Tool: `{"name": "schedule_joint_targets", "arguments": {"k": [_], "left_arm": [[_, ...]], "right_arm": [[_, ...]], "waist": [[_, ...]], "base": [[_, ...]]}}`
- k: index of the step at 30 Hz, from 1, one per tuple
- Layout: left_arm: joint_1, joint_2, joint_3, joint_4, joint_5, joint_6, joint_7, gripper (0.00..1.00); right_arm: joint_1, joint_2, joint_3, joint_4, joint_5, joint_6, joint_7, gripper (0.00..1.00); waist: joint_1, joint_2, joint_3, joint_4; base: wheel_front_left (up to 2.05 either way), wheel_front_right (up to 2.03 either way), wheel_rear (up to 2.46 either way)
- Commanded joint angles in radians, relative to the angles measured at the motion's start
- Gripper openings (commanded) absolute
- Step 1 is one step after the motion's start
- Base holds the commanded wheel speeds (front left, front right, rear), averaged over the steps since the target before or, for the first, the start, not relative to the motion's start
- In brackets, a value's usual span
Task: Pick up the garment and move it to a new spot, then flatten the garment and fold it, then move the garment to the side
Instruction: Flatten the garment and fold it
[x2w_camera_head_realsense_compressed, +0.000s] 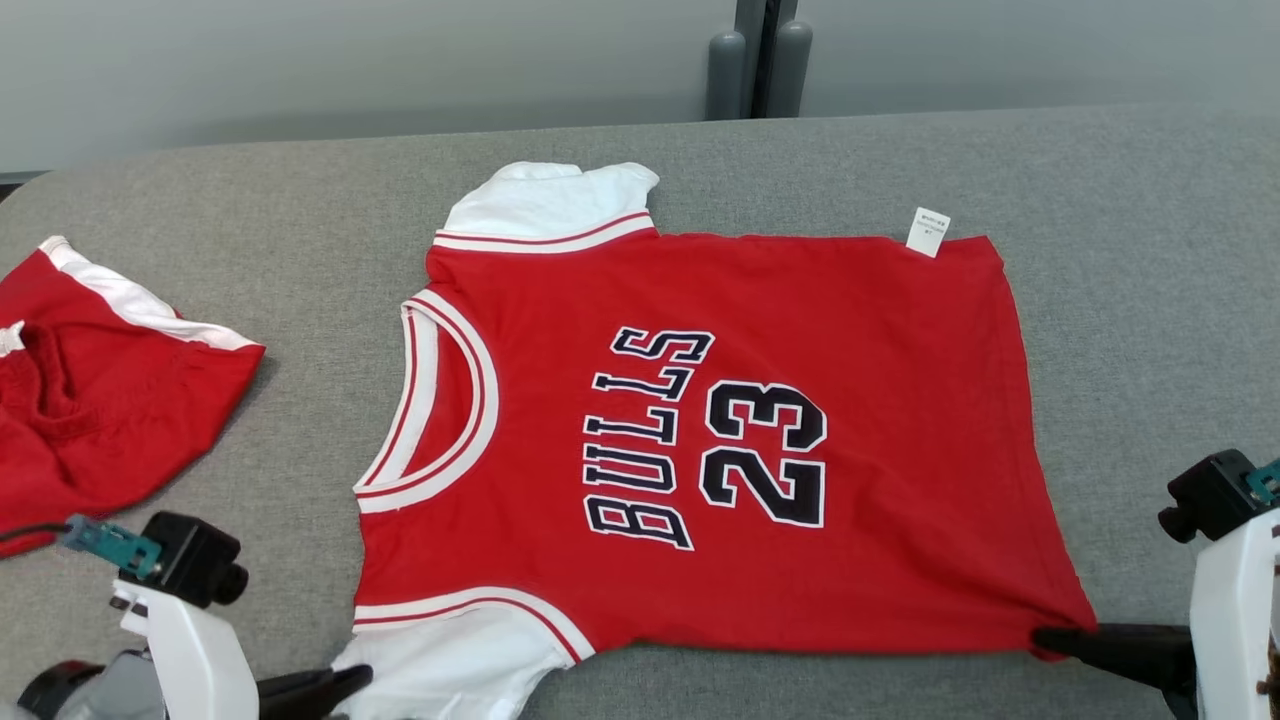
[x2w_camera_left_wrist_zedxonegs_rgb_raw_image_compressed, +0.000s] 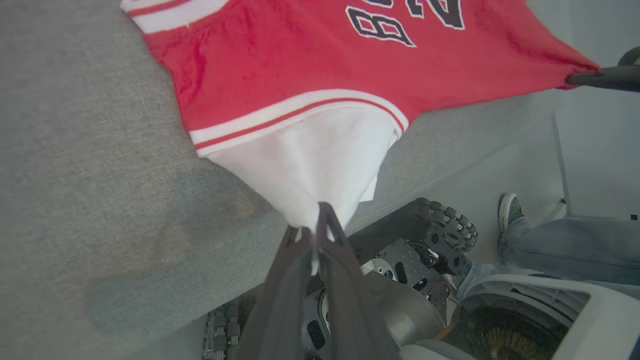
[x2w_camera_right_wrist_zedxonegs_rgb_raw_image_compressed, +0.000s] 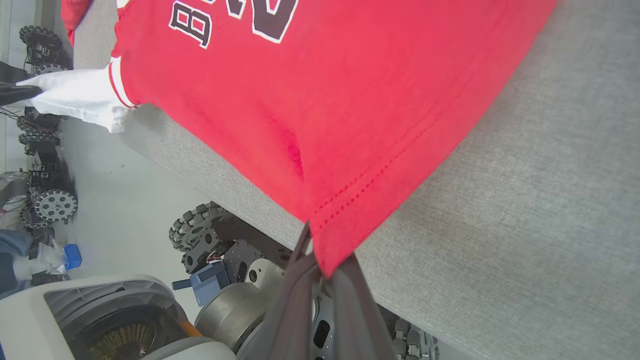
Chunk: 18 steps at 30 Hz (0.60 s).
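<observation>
Jersey lies spread flat, number up, on the grey table, neck to the robot's left, and both near corners reach just past the table's near edge. Left gripper is clamped tight on the tip of the white sleeve. Right gripper is pinched closed on the red hem corner.

The risk: both bites are slim, so a brisk lift or an uneven pull could slide a corner free, and a dropped corner this near the edge might drag the cloth floorward. Pull too hard and the body could bunch at the crease by the hem.

The cloth looks like soft matte knit, with white banded trim and bold black lettering. The table cover is a coarse grey weave, probably grippy. A second red garment sits well left.
</observation>
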Motion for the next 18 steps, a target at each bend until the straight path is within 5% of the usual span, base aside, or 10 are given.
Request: {"name": "schedule_joint_targets", "arguments": {"k": [1,9,18], "left_arm": [[-0.025,0.003,0.009,0.004,0.009,0.002,0.007,0.0],[-0.189,0.002,0.065,0.048,-0.014,-0.016,0.096,0.0],[-0.415,-0.091,0.054,0.195,-0.001,-0.041,0.235,0.0]], "right_arm": [[-0.013,0.007,-0.009,0.003,-0.001,0.001,-0.006,0.0],[-0.067,0.055,-0.073,0.037,0.031,0.001,-0.046,0.0],[-0.096,0.114,-0.125,0.095,0.072,0.001,-0.069,0.0]], "waist": [[0.0,0.0,0.006,-0.004],[0.0,0.0,0.068,-0.024],[0.0,0.0,0.134,-0.051]], "base": [[0.0,0.0,0.0],[0.0,0.0,0.0],[0.0,0.0,0.0]]}}
